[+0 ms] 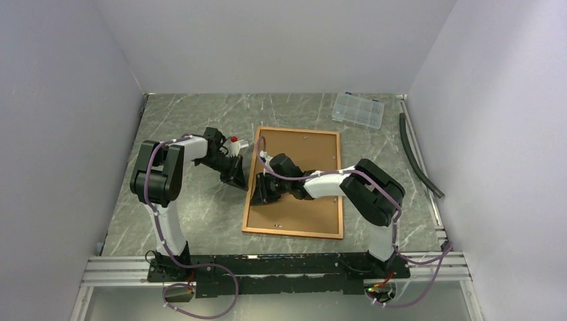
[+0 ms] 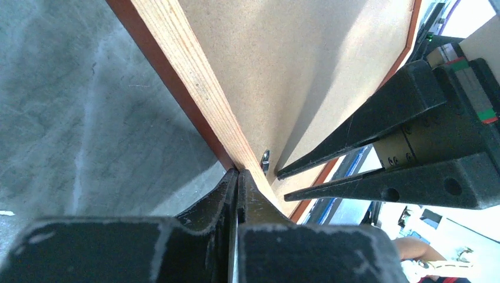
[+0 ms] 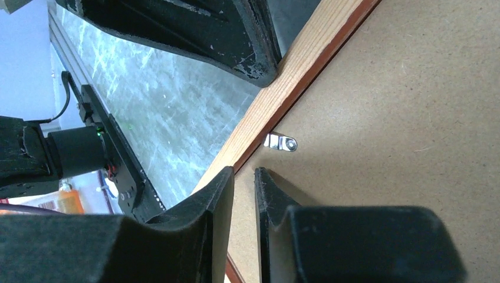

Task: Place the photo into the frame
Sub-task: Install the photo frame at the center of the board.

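The frame point(image 1: 294, 231) lies back side up in the middle of the table, with a brown backing board point(image 1: 314, 150) in it. The photo is hidden. My left gripper point(image 1: 235, 177) is at the frame's left rail. In the left wrist view it point(image 2: 237, 173) is shut, its tips against the light wooden rail point(image 2: 188, 76). My right gripper point(image 1: 262, 194) hovers over the board just inside that rail. In the right wrist view it point(image 3: 243, 171) stands open by a narrow gap with nothing between the fingers, near a small metal tab point(image 3: 281, 142).
A clear plastic compartment box point(image 1: 358, 109) sits at the back right. A black hose point(image 1: 418, 157) runs along the right wall. A small red-capped part is fixed to the left gripper. Grey walls close in three sides.
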Robot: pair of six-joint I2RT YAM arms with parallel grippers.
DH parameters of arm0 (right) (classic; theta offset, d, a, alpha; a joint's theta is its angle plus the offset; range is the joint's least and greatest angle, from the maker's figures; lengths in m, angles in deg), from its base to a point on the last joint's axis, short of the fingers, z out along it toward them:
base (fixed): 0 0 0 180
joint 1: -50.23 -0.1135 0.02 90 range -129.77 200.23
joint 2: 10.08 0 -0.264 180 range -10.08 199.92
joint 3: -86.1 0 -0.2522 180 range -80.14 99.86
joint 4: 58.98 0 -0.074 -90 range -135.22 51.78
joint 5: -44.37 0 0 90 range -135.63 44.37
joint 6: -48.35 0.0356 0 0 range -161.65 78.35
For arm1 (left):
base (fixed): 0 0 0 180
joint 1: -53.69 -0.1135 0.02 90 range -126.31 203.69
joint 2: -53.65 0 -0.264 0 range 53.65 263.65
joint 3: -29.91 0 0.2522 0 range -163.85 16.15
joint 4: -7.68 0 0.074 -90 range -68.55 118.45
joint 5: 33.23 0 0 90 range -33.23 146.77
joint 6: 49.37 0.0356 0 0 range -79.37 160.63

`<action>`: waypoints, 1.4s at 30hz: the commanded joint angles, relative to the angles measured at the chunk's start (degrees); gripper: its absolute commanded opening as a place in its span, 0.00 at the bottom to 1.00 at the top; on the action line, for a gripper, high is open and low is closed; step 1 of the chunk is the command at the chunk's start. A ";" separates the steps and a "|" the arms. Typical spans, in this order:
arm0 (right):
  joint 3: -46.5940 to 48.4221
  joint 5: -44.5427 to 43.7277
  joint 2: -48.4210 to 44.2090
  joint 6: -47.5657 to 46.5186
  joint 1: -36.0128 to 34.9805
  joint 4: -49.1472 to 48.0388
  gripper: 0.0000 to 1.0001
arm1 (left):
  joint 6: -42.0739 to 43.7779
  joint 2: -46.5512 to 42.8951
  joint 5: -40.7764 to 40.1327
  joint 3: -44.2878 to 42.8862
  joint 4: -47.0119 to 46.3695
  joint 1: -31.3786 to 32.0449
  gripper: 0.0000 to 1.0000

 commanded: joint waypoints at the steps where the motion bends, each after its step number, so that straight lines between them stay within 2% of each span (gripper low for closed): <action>1: -0.32 -2.49 0.75 1.46 -0.31 -0.78 0.24 | 0.57 1.98 -0.50 -0.39 -0.38 0.88 0.06; 11: 2.96 -2.83 4.34 3.18 -0.16 -3.95 0.25 | 0.94 2.19 -0.23 -0.85 0.02 1.23 0.05; 18: 2.63 -2.75 2.16 2.07 -0.08 -4.22 0.28 | 1.33 1.98 -0.19 -1.37 0.73 1.51 0.04; 23: 2.82 -0.01 -4.13 0.05 1.54 -2.14 0.43 | 2.08 -0.66 -0.74 -3.53 4.10 1.48 0.04; 27: 2.00 -0.27 -12.95 -1.46 7.73 2.21 0.68 | 5.17 -4.16 -2.37 -6.53 8.69 0.71 0.05; 29: 0.86 -3.07 -17.22 -2.12 12.50 5.77 0.79 | 7.50 -5.68 -3.95 -7.53 10.99 0.42 0.06; 31: -0.38 -6.06 -20.12 -2.55 18.06 9.54 0.98 | 10.57 -6.70 -6.44 -8.19 13.18 0.36 0.09; 35: -2.72 -16.45 -24.05 -4.36 27.63 16.00 1.00 | 15.70 -8.97 -12.85 -6.71 13.57 0.37 0.14; 38: -5.01 -23.39 -25.36 -5.23 33.25 16.99 1.00 | 19.00 -10.03 -17.19 -5.00 12.36 0.51 0.16; 42: -6.27 -25.44 -23.51 -5.93 38.68 15.61 1.00 | 22.01 -11.11 -23.08 -2.71 9.79 2.88 0.19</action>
